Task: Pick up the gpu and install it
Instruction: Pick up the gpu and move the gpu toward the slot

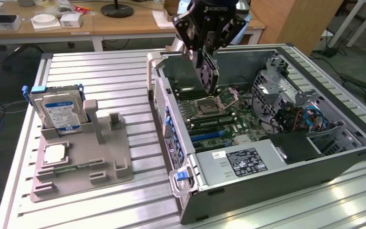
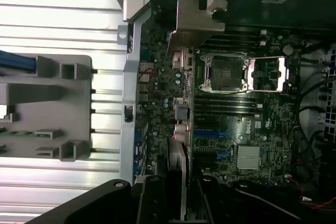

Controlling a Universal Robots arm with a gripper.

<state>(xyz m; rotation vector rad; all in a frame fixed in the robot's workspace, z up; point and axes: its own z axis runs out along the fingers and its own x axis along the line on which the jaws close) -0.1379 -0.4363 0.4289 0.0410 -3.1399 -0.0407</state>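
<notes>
I have the gpu (image 1: 208,78) in the claw (image 1: 205,45), which is closed part-way and pinching the card by its two flat faces. The card is held with its long axis about level. In the wrist view its silvery bracket (image 2: 201,22) is the end farthest from the claw, out to the side at the top of the picture.

The card is held above the open case, over the board (image 1: 234,119) and just beside the socket (image 1: 207,106), toward the case's far end. The card is apart from the board. The blue slots (image 2: 212,135) lie further along the board toward the case's near end, and they run crosswise to the card's long axis (that mismatch is what I'm watching).

By my count there is one gpu, one claw, one case and two blue slots that I can make out.

The case lies toward the counter's (image 1: 106,71) edge on the exterior view's right. On the exterior view's left, well apart from the case, sits one grey fixture (image 1: 75,183). It carries one hard drive (image 1: 59,109) standing upright, one chip (image 1: 55,153) lying flat and one memory stick (image 1: 75,167) lying near its front edge.
</notes>
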